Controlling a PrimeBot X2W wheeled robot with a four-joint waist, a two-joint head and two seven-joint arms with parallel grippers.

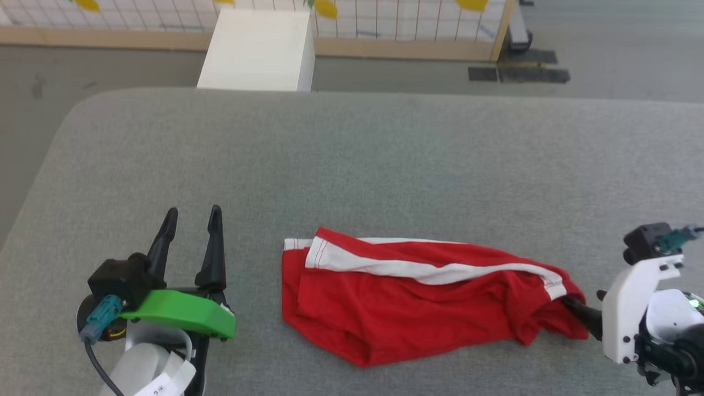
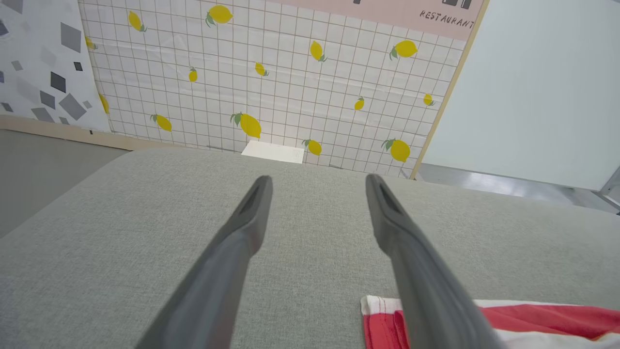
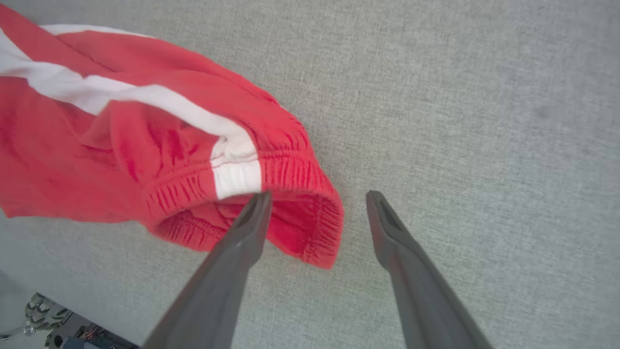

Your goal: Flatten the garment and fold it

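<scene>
Shorts (image 1: 418, 297) lay bunched and doubled over near the front of the grey padded table (image 1: 352, 154), waistband puckered at the right end. Flattening looked unfinished, and no tidy fold was made. The right gripper (image 3: 318, 195) stood wide open, one finger at the waistband's mouth. The left gripper (image 1: 193, 210) was open and empty beside the hem. Beyond stood a white box (image 1: 258, 49) and a lemon-print wall (image 2: 271, 87).

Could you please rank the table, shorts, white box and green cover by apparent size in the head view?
Largest to smallest:
table
shorts
white box, which stands farther away, so it may look smaller than it is
green cover
</scene>
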